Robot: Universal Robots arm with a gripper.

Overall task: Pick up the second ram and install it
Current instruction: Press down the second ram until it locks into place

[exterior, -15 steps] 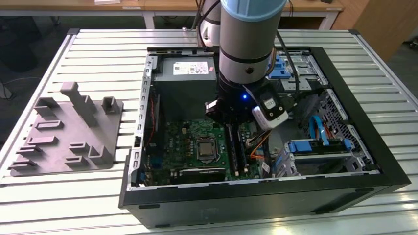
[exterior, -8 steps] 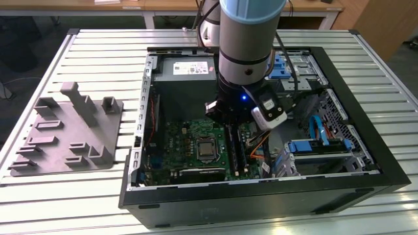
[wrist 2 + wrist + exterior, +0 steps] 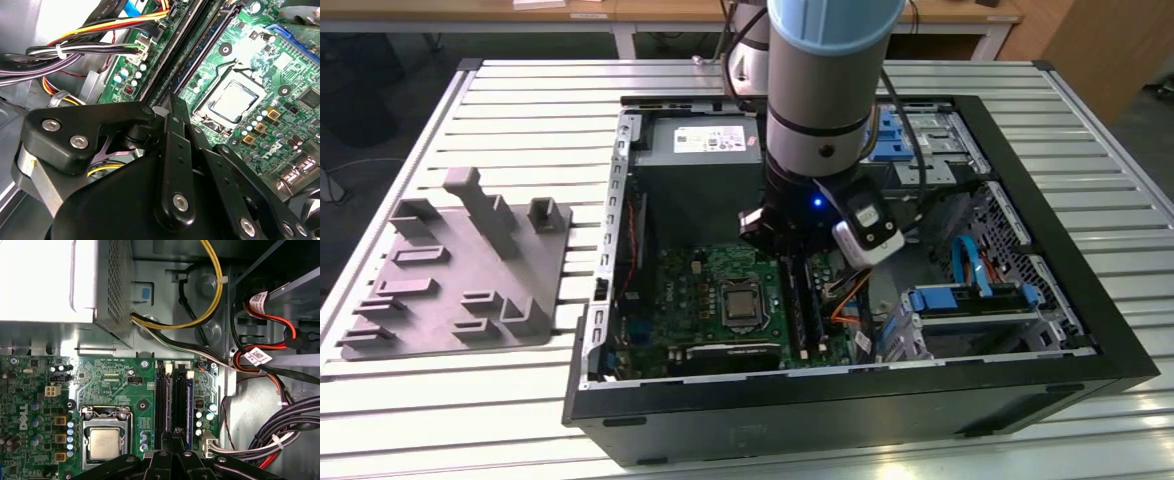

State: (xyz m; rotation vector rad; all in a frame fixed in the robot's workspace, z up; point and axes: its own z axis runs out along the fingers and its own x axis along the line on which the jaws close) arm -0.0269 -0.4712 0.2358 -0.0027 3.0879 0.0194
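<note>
Silver-grey tubular arm (image 3: pixel 821 90) with a pale blue band at the frame's top, small blue light on the dark wrist, white-and-black camera block (image 3: pixel 867 228) strapped beside it, matte black gripper (image 3: pixel 170 107) of linked plates, silver screw heads (image 3: pixel 180 201) at the joints

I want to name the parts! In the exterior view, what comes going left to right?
Gray rack → green motherboard → RAM sticks → blue drive bay.
</note>
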